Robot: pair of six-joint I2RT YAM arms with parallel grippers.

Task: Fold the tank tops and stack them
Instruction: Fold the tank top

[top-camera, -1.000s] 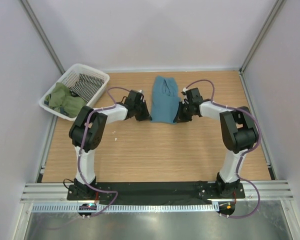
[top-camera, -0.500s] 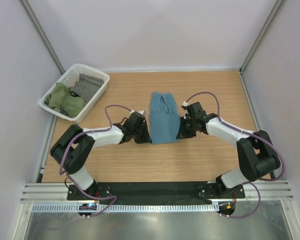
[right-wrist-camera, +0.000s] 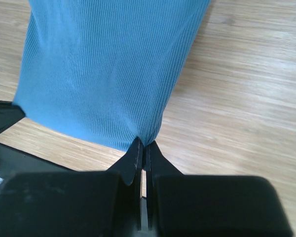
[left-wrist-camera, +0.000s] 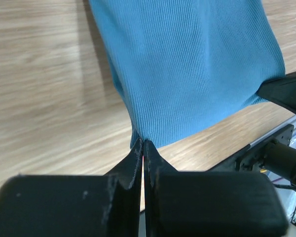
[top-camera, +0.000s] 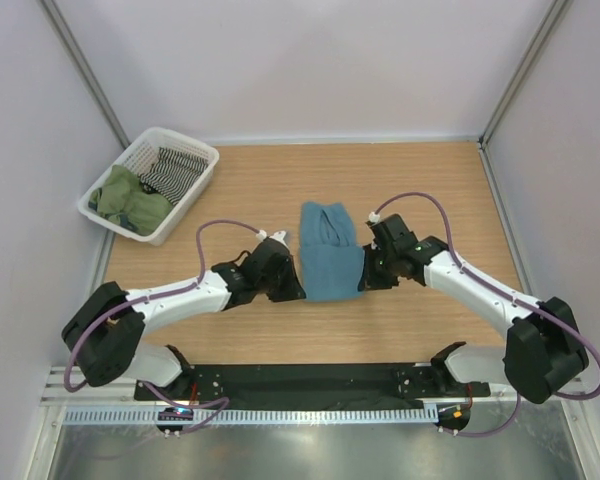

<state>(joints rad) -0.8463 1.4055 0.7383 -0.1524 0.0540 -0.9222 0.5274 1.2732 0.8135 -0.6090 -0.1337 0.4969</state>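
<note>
The teal-blue tank top (top-camera: 329, 250) lies as a narrow folded strip down the middle of the wooden table. My left gripper (top-camera: 298, 292) is shut on its near left corner (left-wrist-camera: 144, 134), the ribbed cloth pinched between the black fingertips. On the other side my right gripper (top-camera: 364, 284) is shut on the near right corner (right-wrist-camera: 147, 137). Both hold the near hem just above the table. An olive-green tank top (top-camera: 128, 198) sits crumpled in the white basket (top-camera: 196, 196) at the back left.
The basket also holds a black-and-white striped cloth (top-camera: 173, 168). White walls close off the table on three sides. The black base rail (top-camera: 310, 380) with both arm mounts runs along the near edge.
Both grippers have pulled the teal tank top toward the near edge, staying shut on its corners. The arms have drawn back with their elbows higher.
</note>
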